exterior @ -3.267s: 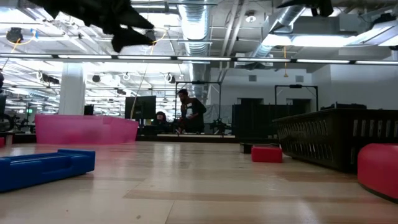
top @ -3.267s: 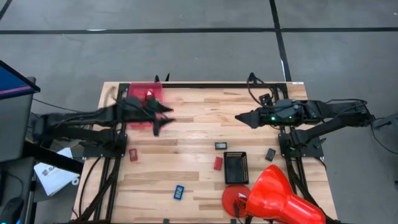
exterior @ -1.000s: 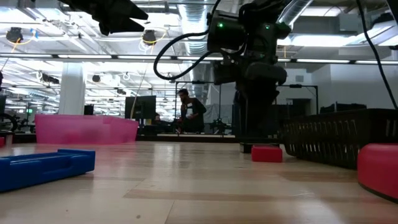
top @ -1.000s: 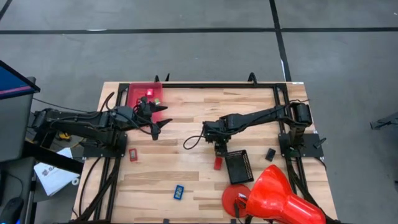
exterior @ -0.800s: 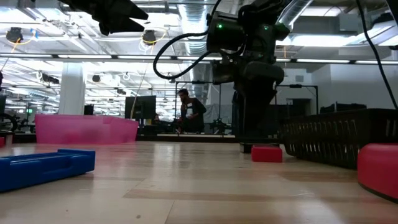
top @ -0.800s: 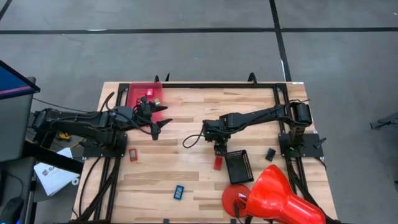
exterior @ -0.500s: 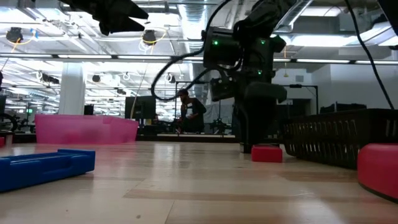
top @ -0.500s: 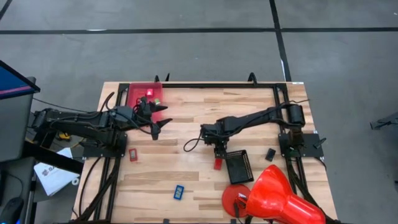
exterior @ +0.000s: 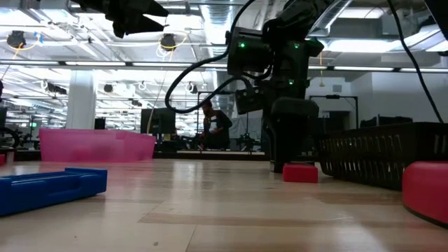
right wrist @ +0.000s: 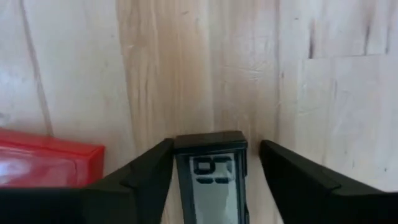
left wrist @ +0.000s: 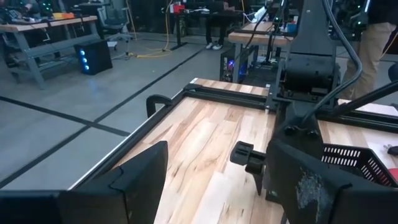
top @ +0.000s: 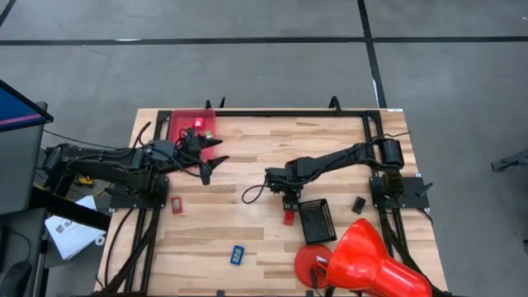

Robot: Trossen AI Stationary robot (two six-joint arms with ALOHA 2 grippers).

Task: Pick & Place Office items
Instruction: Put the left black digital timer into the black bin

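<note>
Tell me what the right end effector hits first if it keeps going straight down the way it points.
The right end effector points down at the table, its fingers open around a small black piece with a grey display. Going on, it would probably meet that piece first, then the wood; the remaining height is very small.

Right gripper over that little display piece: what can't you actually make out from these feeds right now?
- High view: the right gripper covers the display piece; contact is hidden.
- Right wrist view: fingers straddle it with gaps; its near end is cut off by the frame edge.
- Low view: the red block and gripper body mask it.
</note>
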